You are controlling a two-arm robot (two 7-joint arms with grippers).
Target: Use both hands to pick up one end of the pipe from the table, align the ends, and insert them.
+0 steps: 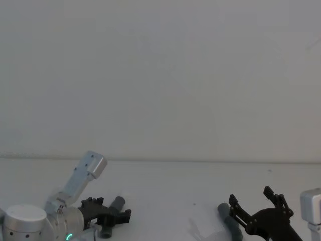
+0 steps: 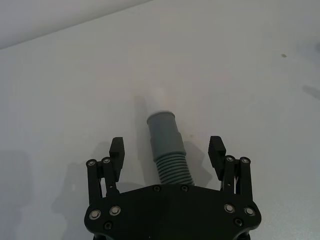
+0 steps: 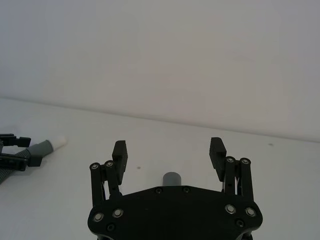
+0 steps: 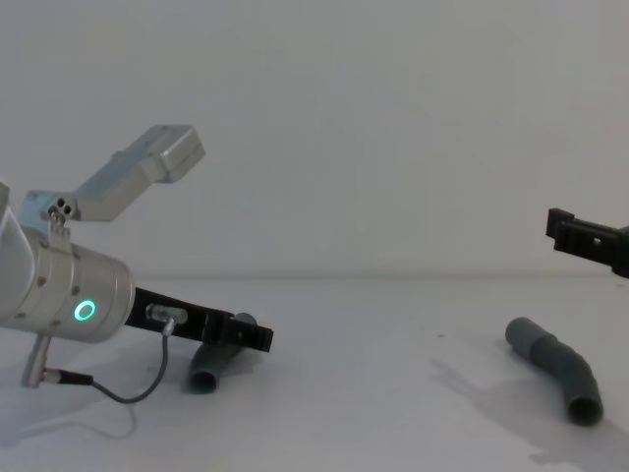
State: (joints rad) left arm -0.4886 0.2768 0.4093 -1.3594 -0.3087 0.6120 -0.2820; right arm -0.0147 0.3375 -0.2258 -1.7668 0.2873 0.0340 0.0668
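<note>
White bench carries two grey pipe pieces, well apart. Astride the white-tipped piece the left pincer stands wide open; the right pincer, also open and empty, hovers over the other piece.

- Table carries both hose pieces, well apart from each other.
- Left hose piece lies on the table's left side, between the spread jaws of the left gripper, touching neither jaw.
- Its narrow tip points away from that gripper, toward the far right.
- Right hose piece lies on the right side.
- Right gripper hangs above it, jaws spread, clear of it.
</note>
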